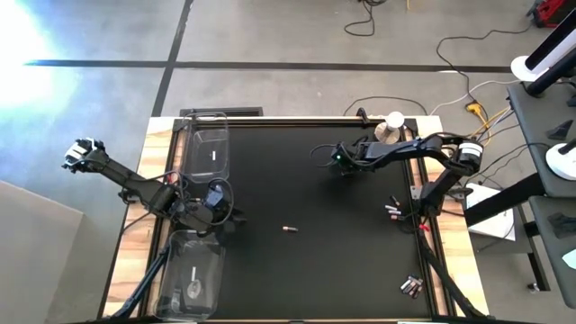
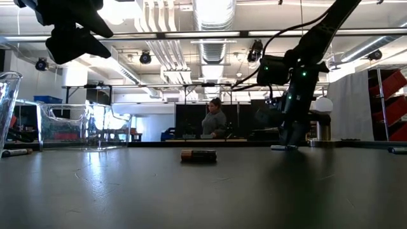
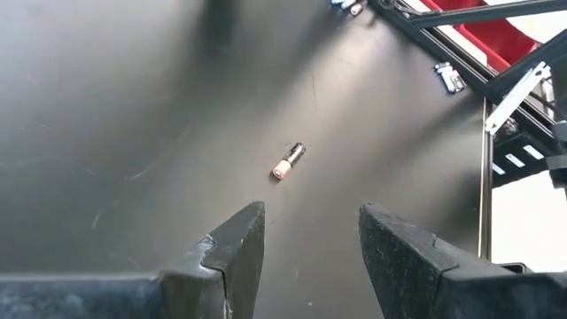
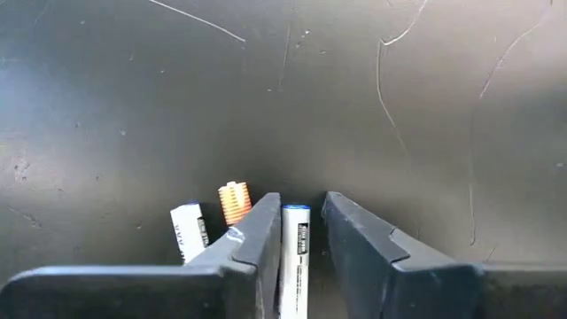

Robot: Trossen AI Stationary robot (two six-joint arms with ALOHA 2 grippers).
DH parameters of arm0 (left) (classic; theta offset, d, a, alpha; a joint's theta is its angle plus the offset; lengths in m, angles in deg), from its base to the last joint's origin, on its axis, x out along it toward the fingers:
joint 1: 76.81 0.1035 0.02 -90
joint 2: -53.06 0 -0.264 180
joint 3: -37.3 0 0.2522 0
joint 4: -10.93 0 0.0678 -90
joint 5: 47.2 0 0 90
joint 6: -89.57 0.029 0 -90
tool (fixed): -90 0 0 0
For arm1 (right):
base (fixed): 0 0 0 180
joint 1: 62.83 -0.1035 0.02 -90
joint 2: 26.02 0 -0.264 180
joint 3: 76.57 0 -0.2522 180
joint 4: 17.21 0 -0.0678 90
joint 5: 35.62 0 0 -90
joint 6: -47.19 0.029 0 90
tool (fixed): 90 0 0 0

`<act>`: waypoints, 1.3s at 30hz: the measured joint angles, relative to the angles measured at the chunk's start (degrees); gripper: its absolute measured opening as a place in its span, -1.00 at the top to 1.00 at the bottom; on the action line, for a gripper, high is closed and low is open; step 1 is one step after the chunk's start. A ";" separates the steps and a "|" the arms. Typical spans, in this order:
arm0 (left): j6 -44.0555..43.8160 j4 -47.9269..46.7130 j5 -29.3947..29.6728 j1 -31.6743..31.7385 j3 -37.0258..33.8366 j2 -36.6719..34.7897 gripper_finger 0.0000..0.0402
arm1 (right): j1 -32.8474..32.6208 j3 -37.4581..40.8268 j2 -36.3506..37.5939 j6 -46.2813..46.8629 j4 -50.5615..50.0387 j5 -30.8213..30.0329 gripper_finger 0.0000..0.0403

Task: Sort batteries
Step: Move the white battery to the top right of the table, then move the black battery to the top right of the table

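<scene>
A dark battery with a reddish end (image 1: 288,230) lies alone on the black mat; it also shows in the low view (image 2: 198,154) and the left wrist view (image 3: 288,161). My left gripper (image 1: 216,200) hangs open above the mat between the two clear bins, its fingers (image 3: 310,257) pointing toward that battery. My right gripper (image 1: 342,162) is down at the mat (image 2: 287,143), open by a narrow gap. Its fingers stand on either side of a white battery with a blue end (image 4: 294,252). A white battery (image 4: 188,232) and an orange-ended one (image 4: 233,204) lie just beside it. My right gripper comes at the white, blue-ended battery (image 4: 294,232) from above, with the fingers along its length, while it lies on the mat. One finger (image 4: 261,235) is against its side. A thin dark gap shows between it and the other finger (image 4: 350,239).
One clear bin (image 1: 205,144) at the far left holds a white battery, and another (image 1: 193,274) sits at the near left. More batteries lie at the right edge (image 1: 393,209) and the near right (image 1: 411,286). A round silver-and-white knob object (image 1: 391,124) stands at the far right. A person (image 2: 215,121) is beyond the table.
</scene>
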 joint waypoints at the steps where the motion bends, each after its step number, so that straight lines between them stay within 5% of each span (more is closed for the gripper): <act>1: 0.05 0.00 0.43 0.00 0.00 0.00 0.18 | 0.01 0.01 0.38 -0.01 -0.06 -0.14 0.52; 17: 1.35 0.00 0.95 0.06 0.00 0.00 0.18 | -0.59 -3.47 8.04 -7.28 -2.04 -3.03 0.08; 28: 0.31 0.34 0.87 0.00 0.00 0.00 0.18 | 0.25 -3.14 11.46 9.04 -23.49 -6.42 -0.01; 39: 0.26 0.33 0.81 -0.64 -0.02 0.00 0.18 | 1.92 3.54 10.73 14.61 -22.86 -5.78 0.04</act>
